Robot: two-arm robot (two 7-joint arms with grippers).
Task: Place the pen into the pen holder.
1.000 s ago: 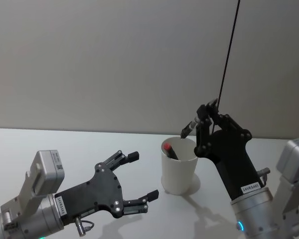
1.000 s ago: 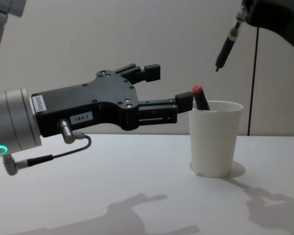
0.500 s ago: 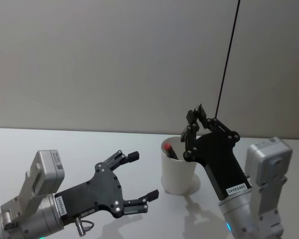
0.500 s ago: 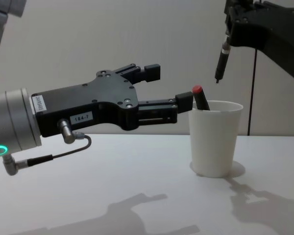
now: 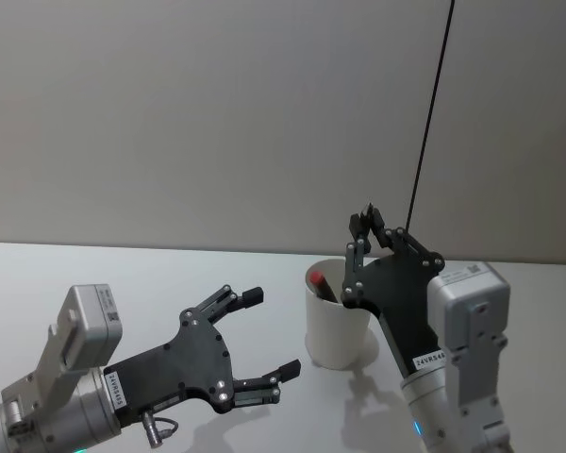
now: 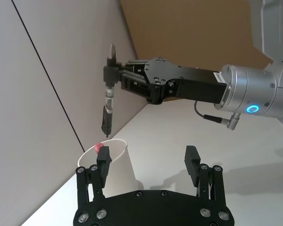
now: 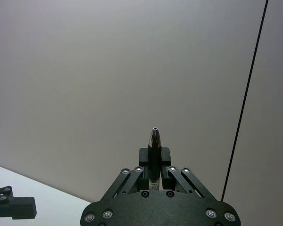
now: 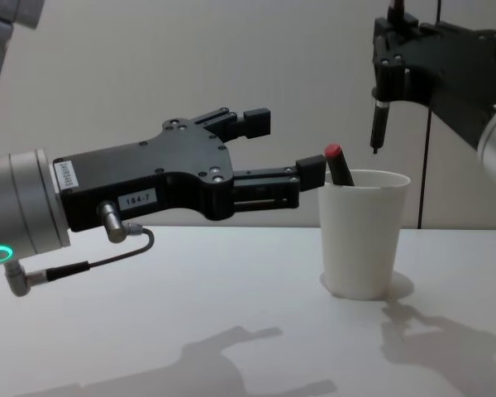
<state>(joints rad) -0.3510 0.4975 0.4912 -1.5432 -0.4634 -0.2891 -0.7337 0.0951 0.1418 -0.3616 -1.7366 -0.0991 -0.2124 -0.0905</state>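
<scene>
R hand (image 8: 390, 50) pinching pen (image 8: 379, 124) upright, tip hanging just above pen holder (image 8: 364, 236) | cup's light, prob tippy | L hand (image 8: 285, 157) idling, fingers spread

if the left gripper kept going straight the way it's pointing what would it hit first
Most likely the pen holder: the open left gripper points at its upper part, one jaw tip near the rim, though depth is unclear.

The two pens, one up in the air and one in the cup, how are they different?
The held pen hangs upright above the pen holder, clamped in the right gripper; the red-capped pen already sits inside it, leaning. The held pen is dark with its tip pointing down; the other shows a red top. Both are slim.
</scene>
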